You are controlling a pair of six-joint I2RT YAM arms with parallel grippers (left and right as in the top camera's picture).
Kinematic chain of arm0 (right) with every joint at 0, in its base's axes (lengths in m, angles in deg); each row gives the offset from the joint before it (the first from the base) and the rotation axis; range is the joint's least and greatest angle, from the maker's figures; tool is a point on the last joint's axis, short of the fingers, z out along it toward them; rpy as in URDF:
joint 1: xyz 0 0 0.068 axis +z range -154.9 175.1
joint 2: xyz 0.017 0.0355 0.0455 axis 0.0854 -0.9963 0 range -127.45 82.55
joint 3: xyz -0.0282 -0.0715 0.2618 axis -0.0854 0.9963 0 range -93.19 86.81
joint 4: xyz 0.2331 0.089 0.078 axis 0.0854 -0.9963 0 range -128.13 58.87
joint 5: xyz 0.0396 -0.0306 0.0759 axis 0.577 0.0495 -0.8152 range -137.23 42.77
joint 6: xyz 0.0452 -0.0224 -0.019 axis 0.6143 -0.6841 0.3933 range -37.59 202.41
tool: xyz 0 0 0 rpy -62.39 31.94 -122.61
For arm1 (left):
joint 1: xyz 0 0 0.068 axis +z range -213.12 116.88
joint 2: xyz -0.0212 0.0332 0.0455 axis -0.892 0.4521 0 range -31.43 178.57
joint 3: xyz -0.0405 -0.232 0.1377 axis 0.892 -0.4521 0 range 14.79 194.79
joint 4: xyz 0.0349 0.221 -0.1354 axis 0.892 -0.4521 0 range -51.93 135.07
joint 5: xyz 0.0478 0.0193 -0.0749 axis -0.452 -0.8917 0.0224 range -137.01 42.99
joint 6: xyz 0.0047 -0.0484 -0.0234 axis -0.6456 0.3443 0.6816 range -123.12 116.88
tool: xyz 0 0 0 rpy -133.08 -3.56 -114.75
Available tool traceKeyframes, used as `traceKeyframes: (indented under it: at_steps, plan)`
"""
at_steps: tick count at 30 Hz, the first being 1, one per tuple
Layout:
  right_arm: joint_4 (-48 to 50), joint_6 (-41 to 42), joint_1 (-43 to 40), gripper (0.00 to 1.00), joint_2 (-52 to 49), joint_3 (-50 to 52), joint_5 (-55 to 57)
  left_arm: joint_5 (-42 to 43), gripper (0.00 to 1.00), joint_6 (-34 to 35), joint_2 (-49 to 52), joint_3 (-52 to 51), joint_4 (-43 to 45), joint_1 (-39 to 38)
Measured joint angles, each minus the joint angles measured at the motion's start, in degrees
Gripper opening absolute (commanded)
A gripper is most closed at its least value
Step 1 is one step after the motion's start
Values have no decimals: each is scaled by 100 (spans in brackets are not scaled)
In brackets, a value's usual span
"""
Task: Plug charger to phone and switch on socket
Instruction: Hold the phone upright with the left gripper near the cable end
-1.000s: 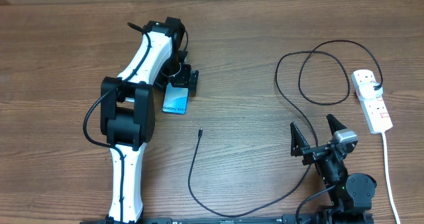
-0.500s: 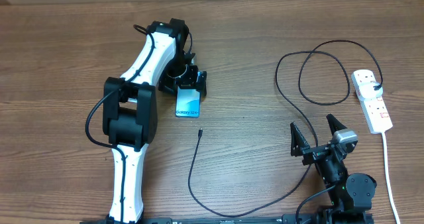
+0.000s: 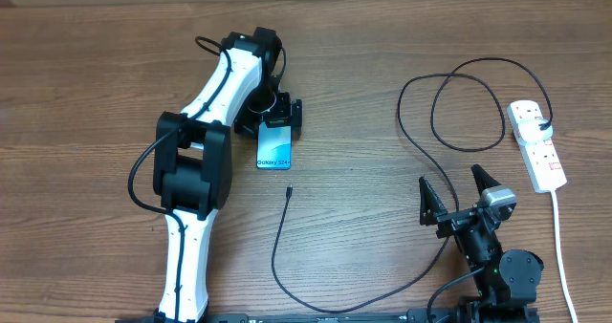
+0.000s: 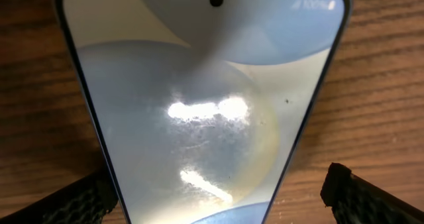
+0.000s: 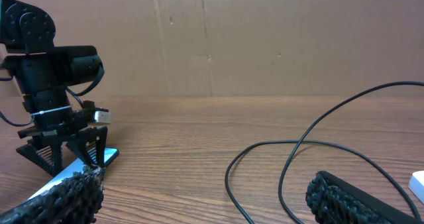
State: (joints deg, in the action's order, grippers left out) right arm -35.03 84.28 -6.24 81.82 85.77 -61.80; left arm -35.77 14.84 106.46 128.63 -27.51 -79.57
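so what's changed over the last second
The left gripper, jaws open astride the phone, slid toward the charger's connector tip, and the phone went with it. Nothing was gripped or released. The right gripper, charger and socket stayed put.

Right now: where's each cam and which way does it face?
Overhead: above the table, straight down; left gripper, right gripper, phone, charger, socket.
Left wrist: on left gripper, facing down, phone close up; own fingers at bottom corners.
Right wrist: on right gripper, low, level toward left gripper; own fingers at bottom.
Shared: phone, overhead and both wrists.
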Motion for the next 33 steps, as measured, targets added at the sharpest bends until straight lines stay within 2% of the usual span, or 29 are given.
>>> traceKeyframes:
  at_steps: [27, 30, 33]
  plan:
    - [0, 2, 0, 100, 0, 0, -2, -798, 100, 570, -52, -142, 315, -223]
    - [2, 2, 0, 100, 0, 0, 0, -837, 90, 570, -52, -142, 299, -227]
    - [2, 2, 0, 100, 0, 0, 0, -868, 88, 568, -52, -142, 284, -216]
